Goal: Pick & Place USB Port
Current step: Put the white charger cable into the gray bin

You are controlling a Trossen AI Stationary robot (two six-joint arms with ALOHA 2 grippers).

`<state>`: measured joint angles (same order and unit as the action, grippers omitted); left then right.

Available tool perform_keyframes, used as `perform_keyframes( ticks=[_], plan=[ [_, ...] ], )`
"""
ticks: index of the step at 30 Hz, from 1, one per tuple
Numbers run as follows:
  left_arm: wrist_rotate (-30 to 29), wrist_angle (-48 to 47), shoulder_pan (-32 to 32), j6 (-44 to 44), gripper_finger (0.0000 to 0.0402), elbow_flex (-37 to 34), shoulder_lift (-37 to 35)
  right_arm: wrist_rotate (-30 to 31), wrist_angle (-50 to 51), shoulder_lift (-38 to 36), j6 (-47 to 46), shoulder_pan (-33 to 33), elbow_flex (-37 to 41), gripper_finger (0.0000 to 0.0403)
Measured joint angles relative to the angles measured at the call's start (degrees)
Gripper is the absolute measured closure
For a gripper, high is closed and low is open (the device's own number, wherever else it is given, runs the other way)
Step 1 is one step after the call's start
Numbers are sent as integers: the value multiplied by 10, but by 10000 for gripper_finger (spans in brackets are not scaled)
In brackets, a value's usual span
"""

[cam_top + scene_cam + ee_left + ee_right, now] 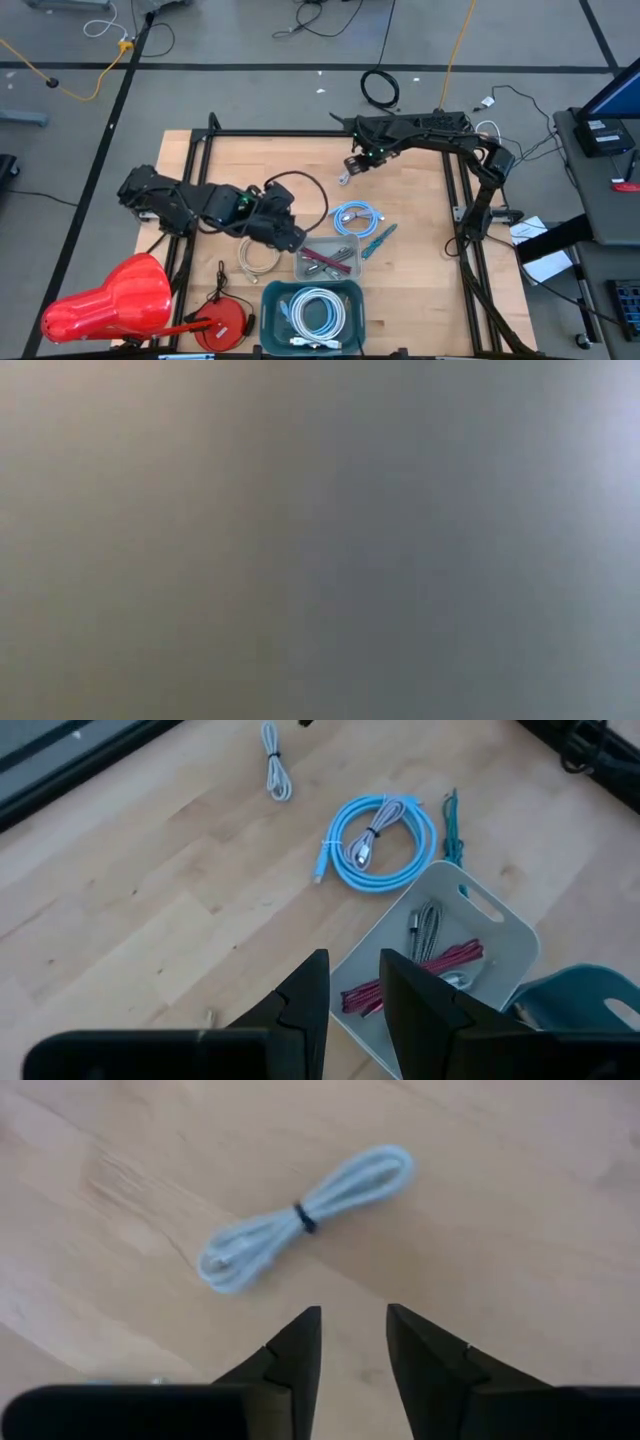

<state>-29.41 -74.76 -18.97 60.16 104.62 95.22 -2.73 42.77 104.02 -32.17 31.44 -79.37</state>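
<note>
A small white USB cable bundle [300, 1215], tied at its middle, lies flat on the wooden table [400, 290]; it also shows in the high view [345, 178]. My right gripper [352, 1330] hovers just short of it, open and touching nothing, near the table's far middle [356, 160]. My left gripper [354, 990] is only partly open and hangs over the near corner of a grey tray [440, 950] that holds red and silver cables [415, 975]. In the high view the left gripper [296, 240] sits just left of that tray [328, 260]. The low view shows only a grey blur.
A coiled light-blue cable [356, 215] and a teal cable [380, 240] lie between the two grippers. A teal bin [312, 310] with a white cable stands at the near edge. A beige cable [255, 258], a red reel [222, 322] and a red object [110, 300] lie to the left.
</note>
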Motion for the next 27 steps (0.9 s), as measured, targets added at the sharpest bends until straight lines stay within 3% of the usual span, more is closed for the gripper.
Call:
perform_keyframes(
  ticks=[8, 17, 27],
  plan=[
    [-28, 1, -34, 15, 309, -3, 0, -53, -55, 60, -71, -21, 0, 298],
    [4, 1, -52, 52, 309, -51, 0, -47, -135, 89, -109, -42, 0, 298],
    [9, 14, -63, 75, 309, -71, 1, -15, -148, 90, -106, -40, 0, 298]
  ],
)
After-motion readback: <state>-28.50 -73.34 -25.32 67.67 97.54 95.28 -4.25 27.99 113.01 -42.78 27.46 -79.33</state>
